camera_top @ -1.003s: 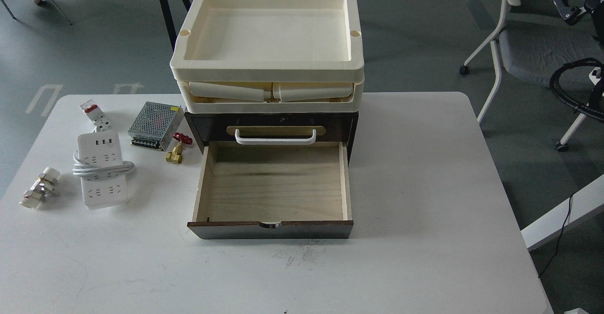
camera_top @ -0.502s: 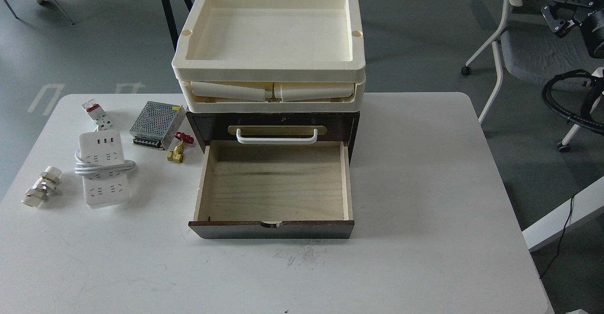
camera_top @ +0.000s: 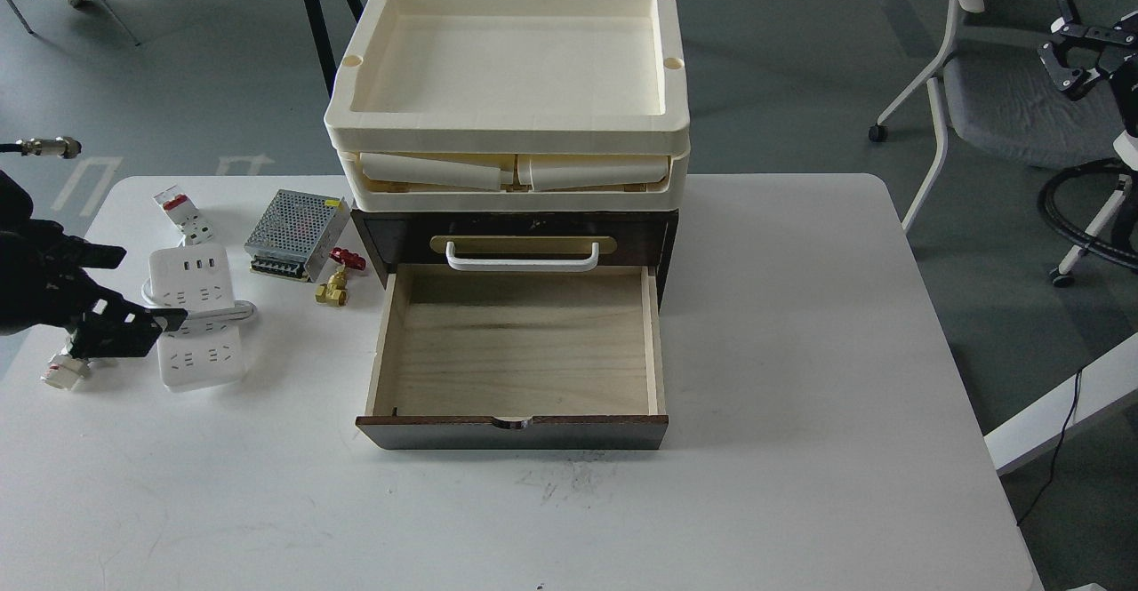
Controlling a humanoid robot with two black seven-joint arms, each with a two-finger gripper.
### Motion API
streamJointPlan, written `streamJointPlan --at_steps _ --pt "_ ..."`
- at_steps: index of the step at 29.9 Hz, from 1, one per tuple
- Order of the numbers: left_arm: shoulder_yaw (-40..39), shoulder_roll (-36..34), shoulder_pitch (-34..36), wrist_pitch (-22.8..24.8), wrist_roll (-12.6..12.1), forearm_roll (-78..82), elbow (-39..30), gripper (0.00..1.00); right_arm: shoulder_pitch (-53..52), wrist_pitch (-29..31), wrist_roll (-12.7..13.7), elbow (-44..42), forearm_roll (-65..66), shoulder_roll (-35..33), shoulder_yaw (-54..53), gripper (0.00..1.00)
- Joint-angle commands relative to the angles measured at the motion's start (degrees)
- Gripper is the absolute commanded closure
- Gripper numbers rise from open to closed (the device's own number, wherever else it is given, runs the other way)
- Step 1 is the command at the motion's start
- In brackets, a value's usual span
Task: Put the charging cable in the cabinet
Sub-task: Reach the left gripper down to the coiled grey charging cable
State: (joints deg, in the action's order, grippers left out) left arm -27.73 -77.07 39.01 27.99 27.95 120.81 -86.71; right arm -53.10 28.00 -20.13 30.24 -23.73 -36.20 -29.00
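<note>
The charging cable point(camera_top: 194, 362), a white power strip with its cord coiled around the middle, lies flat on the left of the table. My left gripper point(camera_top: 153, 287) comes in from the left edge. Its fingers are spread open high above the strip's left side, and the lower finger point(camera_top: 133, 323) overlaps the strip's left edge. Nothing is held. The cabinet point(camera_top: 511, 234) stands mid-table, dark brown, and its pale wood drawer point(camera_top: 520, 342) is pulled out and empty. My right gripper point(camera_top: 1077, 51) is up at the far right, off the table, and its fingers are unclear.
Left of the cabinet lie a perforated metal power-supply box point(camera_top: 295, 234), a white-and-red breaker point(camera_top: 182, 215), a brass valve with red handle point(camera_top: 336, 278) and a white pipe fitting point(camera_top: 60, 372). Cream trays point(camera_top: 508, 84) are stacked on the cabinet. Office chairs point(camera_top: 1005, 84) stand at the right.
My left arm has come into view from the left edge and is still high above the power strip's left side. My right gripper has shifted at the far right. The table's objects have not moved.
</note>
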Motion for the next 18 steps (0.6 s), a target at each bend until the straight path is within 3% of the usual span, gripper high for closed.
streamJointPlan --at_steps 1,11,18 --pt "1.4 4.4 0.1 0.0 0.1 4.2 3.3 0.01 0.3 0.0 -0.1 0.0 0.0 0.0 0.0 0.00" --pt "1.4 17.1 1.0 -3.3 0.1 4.2 19.5 0.04 1.3 0.0 -0.1 -0.1 0.0 0.0 0.0 0.00" --pt "1.6 22.7 1.5 -4.4 0.1 4.2 24.6 0.05 1.9 0.0 -0.2 -0.1 0.0 0.0 0.0 0.00"
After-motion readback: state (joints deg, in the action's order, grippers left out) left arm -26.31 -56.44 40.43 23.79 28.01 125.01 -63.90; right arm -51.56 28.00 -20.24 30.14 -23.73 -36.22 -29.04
